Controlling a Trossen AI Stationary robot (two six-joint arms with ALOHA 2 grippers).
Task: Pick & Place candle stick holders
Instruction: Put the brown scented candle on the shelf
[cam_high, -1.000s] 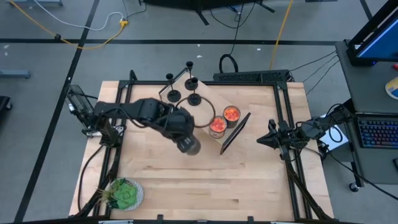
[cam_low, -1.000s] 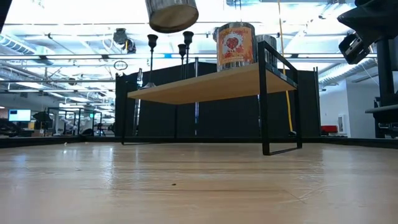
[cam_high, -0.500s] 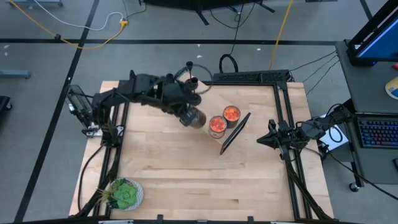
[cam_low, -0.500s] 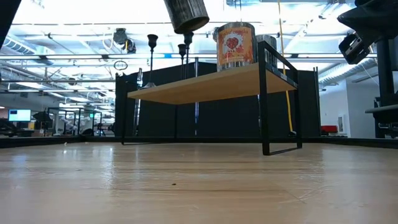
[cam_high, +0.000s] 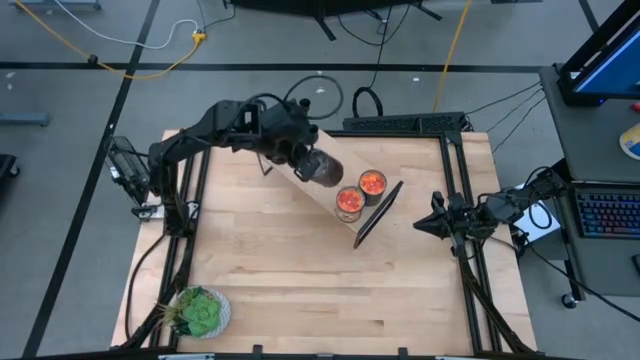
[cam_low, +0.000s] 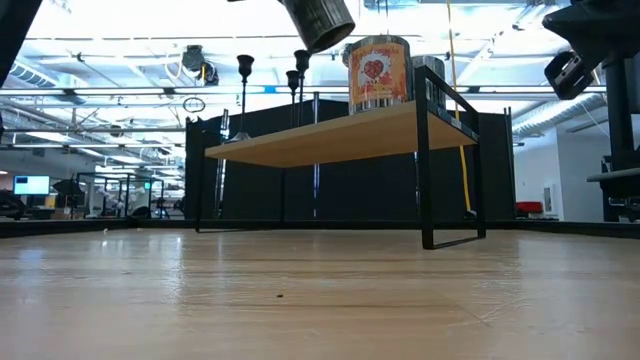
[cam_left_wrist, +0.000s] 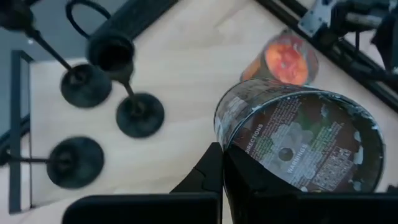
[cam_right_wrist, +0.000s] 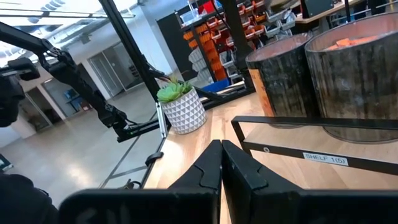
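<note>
Judging by how things lie, the candle stick holders are already placed: in the left wrist view 3 of them (cam_left_wrist: 85, 85) (cam_left_wrist: 140, 114) (cam_left_wrist: 71, 160) stand upright on the raised wooden shelf (cam_left_wrist: 186, 81), close together at its back-left end, and none is in a claw. What the left claw (cam_left_wrist: 219, 177) carries is not one of them: it is clenched on a squat silver jar (cam_left_wrist: 298, 143), held in the air above the shelf, tilted, with its label toward the wrist camera. The holders stand just beside and below that claw, on the side away from the 2 orange-red glass jars (cam_high: 349, 201) (cam_high: 371, 183). So picking and placing the holders looks already done.

The right claw (cam_right_wrist: 222, 163) waits at the desk's (cam_high: 300, 290) right edge, its fingers pressed together on nothing.
</note>
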